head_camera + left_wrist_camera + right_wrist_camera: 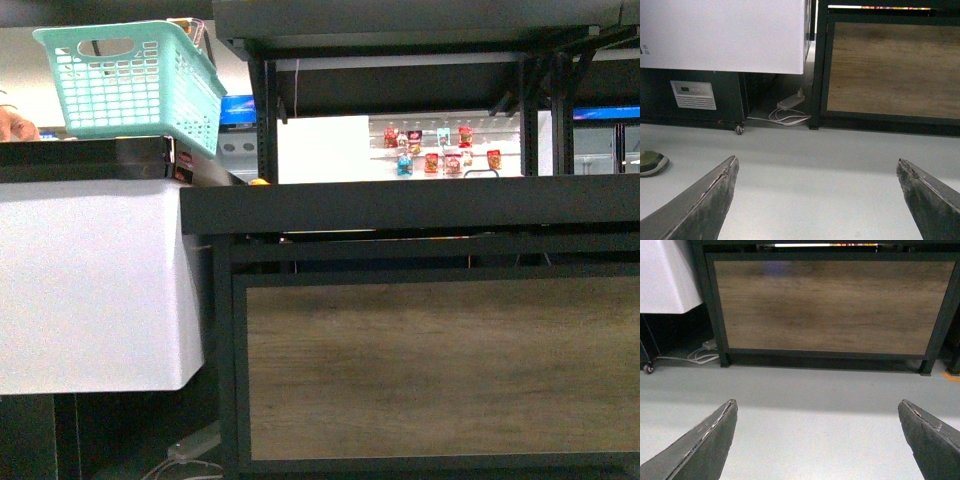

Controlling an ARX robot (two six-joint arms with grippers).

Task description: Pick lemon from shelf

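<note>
Grey floor (815, 395) fronts the shelf (400, 205) with its wood panel (430, 365).

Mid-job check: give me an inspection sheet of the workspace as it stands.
Surface: black metal-framed shelf with wood panel; tier top hidden behind its lip.
Job's things: lemon not identifiable; small yellow speck at the lip, too small to tell.
Clutter: teal plastic basket on the dark counter.
Claws: left claw and right claw open, empty, above grey floor.
Cables: white power strip with coiled cord on floor.
Surroundings: white cabinet; distant snack packets.
</note>
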